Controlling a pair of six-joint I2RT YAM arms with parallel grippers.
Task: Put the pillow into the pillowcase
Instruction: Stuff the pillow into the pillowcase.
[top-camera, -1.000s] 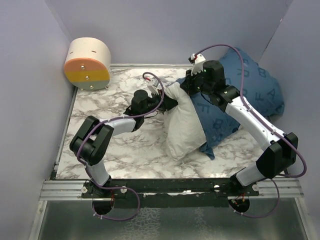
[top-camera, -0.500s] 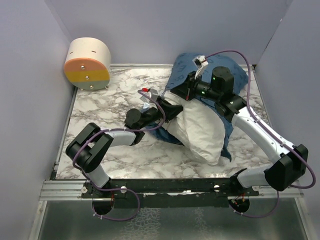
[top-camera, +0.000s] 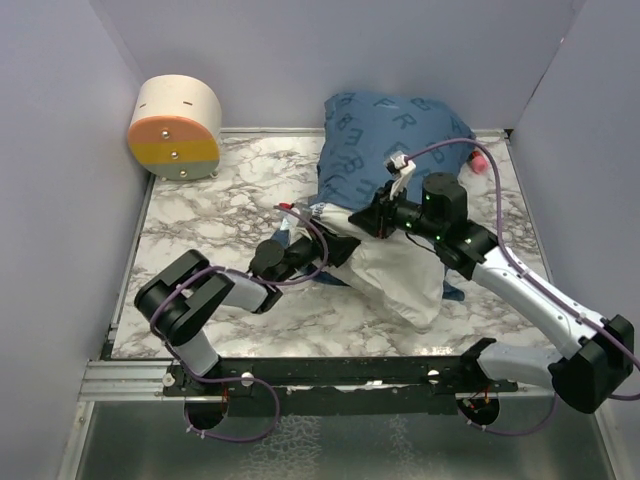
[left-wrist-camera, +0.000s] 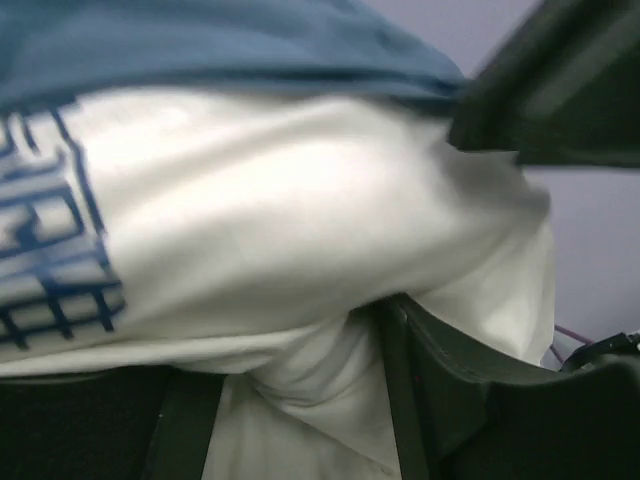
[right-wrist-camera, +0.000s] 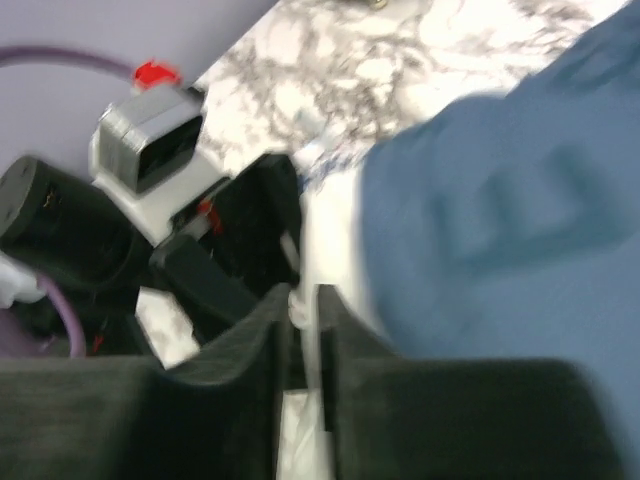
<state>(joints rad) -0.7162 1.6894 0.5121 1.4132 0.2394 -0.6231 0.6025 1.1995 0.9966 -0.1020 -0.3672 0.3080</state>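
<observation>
Pillow (top-camera: 402, 282) half out of the pillowcase (top-camera: 385, 135): your right gripper (top-camera: 373, 222) pinches white pillow cloth at its mouth as anchor, left gripper (top-camera: 338, 246) spread apart, probably to grab a fresh handful.

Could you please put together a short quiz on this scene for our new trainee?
1. True or false: the pillow is fully inside the pillowcase.
2. Where does the round beige-and-orange container sit? A) far-left corner of the table B) near-right corner C) under the pillow
3. Fill in: the jaws of the right gripper are ____.
Key: 1 false, a white end sticks out; 2 A; 3 shut.
</observation>
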